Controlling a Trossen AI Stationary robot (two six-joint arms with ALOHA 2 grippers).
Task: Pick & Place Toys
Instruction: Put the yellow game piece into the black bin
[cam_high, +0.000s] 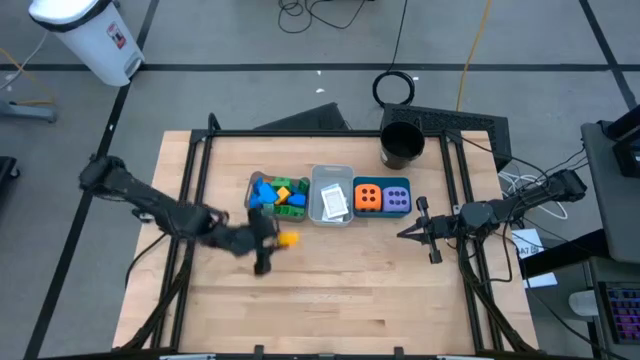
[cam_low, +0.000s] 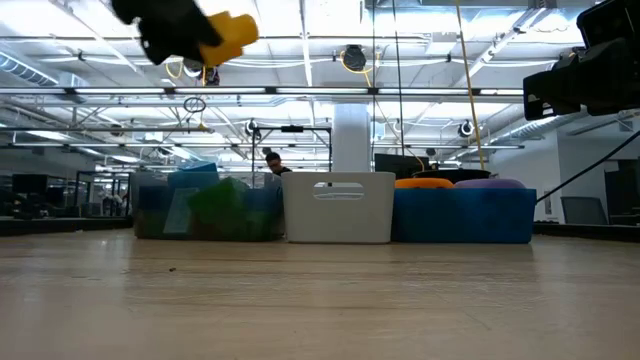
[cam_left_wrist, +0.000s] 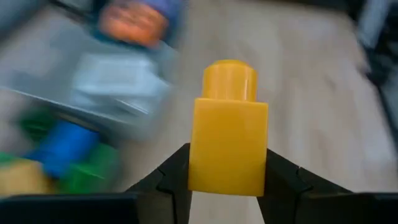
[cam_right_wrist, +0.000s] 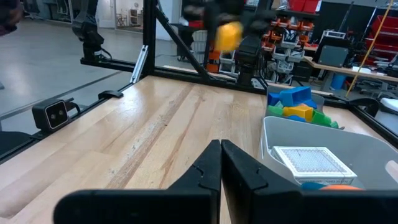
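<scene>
Most of the sorting looks done. The clear bin (cam_high: 278, 192) near the counter's (cam_high: 330, 290) far edge already holds a heap of small bricks (cam_high: 280, 193) in blue, green and yellow. The grey bin (cam_high: 331, 193) beside it holds a flat white card (cam_high: 334, 203), and the teal bin (cam_high: 383, 196) holds the orange dotted cube (cam_high: 368, 198) and the purple dotted cube (cam_high: 397, 197) side by side. No loose toys show on the bare wood in the high view, so the yellow brick (cam_left_wrist: 229, 134) now in the air appears to be the last piece left, as far as can be seen.

The left hand (cam_high: 268, 238) is clamped on that yellow brick, its two dark fingers (cam_left_wrist: 168, 177) pressing the brick's lower sides with the stud pointing away from the wrist. The left arm reaches in from the counter's left edge. It holds the brick well above the surface, just on the near side of the clear bin and not yet over it. What remains, I judge, is to carry it over the clear bin and let go.

The right hand (cam_high: 424, 230) waits near the counter's right edge, fingers pressed together and empty, pointing toward the bins. A black round cup (cam_high: 402, 143) stands at the far right corner.
</scene>
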